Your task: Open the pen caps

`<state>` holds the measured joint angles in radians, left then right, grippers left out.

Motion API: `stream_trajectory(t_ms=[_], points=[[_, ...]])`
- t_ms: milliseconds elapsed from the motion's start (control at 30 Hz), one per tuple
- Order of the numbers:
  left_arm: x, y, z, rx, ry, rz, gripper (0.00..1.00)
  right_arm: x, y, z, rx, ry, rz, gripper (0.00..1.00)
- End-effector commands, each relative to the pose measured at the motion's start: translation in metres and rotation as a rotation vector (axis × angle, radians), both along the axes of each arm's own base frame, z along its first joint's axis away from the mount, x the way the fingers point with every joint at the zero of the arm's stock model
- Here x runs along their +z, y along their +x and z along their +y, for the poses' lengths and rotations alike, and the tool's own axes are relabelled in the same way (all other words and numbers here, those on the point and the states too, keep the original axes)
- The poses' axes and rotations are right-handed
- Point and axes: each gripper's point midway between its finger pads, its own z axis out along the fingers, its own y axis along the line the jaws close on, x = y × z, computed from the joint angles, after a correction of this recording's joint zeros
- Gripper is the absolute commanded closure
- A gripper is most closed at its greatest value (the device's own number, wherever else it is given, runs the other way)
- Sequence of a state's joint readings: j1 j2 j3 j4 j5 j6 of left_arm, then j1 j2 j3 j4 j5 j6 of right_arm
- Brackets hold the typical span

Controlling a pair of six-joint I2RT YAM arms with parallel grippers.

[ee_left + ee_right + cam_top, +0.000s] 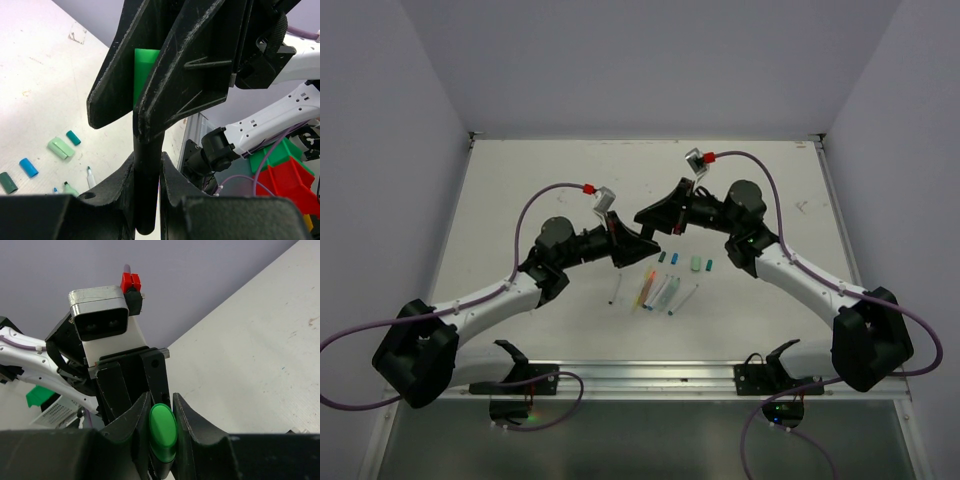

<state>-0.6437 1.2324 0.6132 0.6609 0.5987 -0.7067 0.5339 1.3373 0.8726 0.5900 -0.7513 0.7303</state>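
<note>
Grippers meet in the air over the middle of the table (570,160), and you have both of them on the same pen. Your left gripper (146,172) is clamped on the pen's dark barrel (145,210), which stands upright between its fingers in the left wrist view. Your right gripper (161,401) is clamped on the bright green cap (163,432). From the right wrist you look straight at the cap's rounded end, squeezed between the two fingers.

In the left wrist view that cap shows only as a green strip above the barrel, mostly covered by the right gripper's fingers. You cannot tell there whether it sits on the barrel or has come free.

Below the grippers, four loose caps lie in a short row on the table, none touching: a dark green cap (7,182), a blue cap (28,167), a pale mint cap (61,148) and a teal cap (73,137). Nearer the arm bases, several pens (658,292) lie close together, fanned slightly apart. Neither gripper touches any of them.
</note>
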Motion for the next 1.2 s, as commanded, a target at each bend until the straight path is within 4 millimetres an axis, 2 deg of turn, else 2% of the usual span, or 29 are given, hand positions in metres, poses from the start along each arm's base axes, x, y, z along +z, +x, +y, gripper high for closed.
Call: stream_trajectory(t_ms=[0,33,133,267,300,400,433,600,867,967,1167], points=[[0.006,-0.002,0.001,-0.002,-0.029,-0.029,1.0,0.011,0.0,-0.001,-0.02,0.02,-0.056,0.97],[0.005,-0.004,0.0,-0.009,-0.028,-0.032,1.0,0.014,0.001,-0.002,-0.027,0.029,-0.062,1.0],[-0.005,-0.009,-0.001,-0.023,-0.016,-0.018,1.0,0.023,0.0,-0.002,-0.025,0.049,-0.075,1.0],[-0.031,-0.022,-0.001,-0.057,0.007,0.035,1.0,0.058,0.003,-0.005,-0.047,0.09,-0.14,1.0],[-0.044,-0.028,0.001,-0.065,0.013,0.057,1.0,0.065,0.005,-0.006,-0.056,0.098,-0.153,1.0],[-0.066,-0.042,0.006,-0.09,0.002,0.115,1.0,0.09,0.011,-0.015,-0.1,0.131,-0.201,1.0],[-0.07,-0.047,0.007,-0.101,-0.003,0.141,1.0,0.101,0.013,-0.019,-0.116,0.149,-0.228,1.0],[-0.093,-0.061,0.014,-0.102,0.004,0.19,1.0,0.132,0.024,-0.035,-0.191,0.197,-0.291,1.0],[-0.105,-0.07,0.016,-0.116,0.008,0.231,1.0,0.189,0.029,-0.066,-0.359,0.304,-0.45,1.0],[-0.107,-0.074,0.016,-0.127,0.003,0.239,1.0,0.198,0.031,-0.077,-0.429,0.323,-0.486,1.0],[-0.107,-0.077,0.015,-0.142,-0.007,0.236,1.0,0.202,0.032,-0.082,-0.448,0.334,-0.504,1.0]])
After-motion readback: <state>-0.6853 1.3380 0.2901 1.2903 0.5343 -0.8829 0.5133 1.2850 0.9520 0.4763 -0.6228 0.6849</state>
